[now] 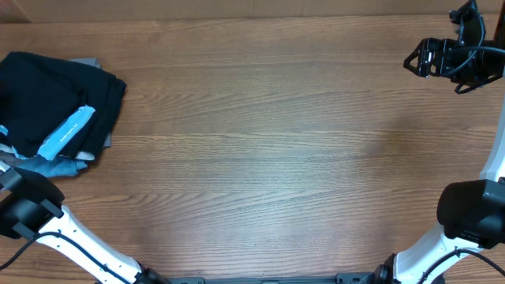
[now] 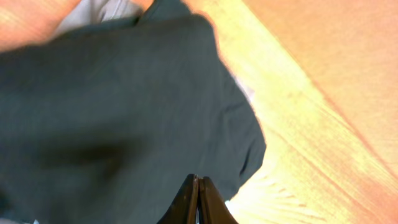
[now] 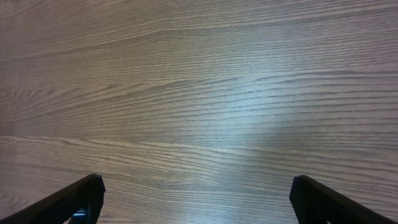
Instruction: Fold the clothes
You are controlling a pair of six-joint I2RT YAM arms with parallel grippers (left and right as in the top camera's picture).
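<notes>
- Shut tight, the left claw (image 2: 198,185) has its two dark fingers pressed together with no gap showing; it sits high over dark cloth, and I cannot tell whether a fold is nipped between them.
- Just beyond those fingers lies the black T-shirt (image 2: 112,118), rumpled, its rounded edge drooping onto the table (image 2: 323,93).
- A pale grey garment (image 2: 102,9) shows at the far side of the shirt, partly under it.
- From overhead, the black T-shirt (image 1: 47,91) is a bunched heap at the left edge of the table (image 1: 276,150), on top of other clothing: a light-blue garment (image 1: 69,132) pokes out at its near side and a grey garment (image 1: 91,61) at its far corner.
- The right claw (image 3: 196,199) stands wide, holding nothing, over plain wood (image 3: 199,93); overhead it hangs at the far right corner (image 1: 430,57), well apart from the pile.
- Judged from this, folding has not begun: the shirt is neither pulled from the pile nor spread flat. Drawing it out, laying it open and making every fold are all left.
</notes>
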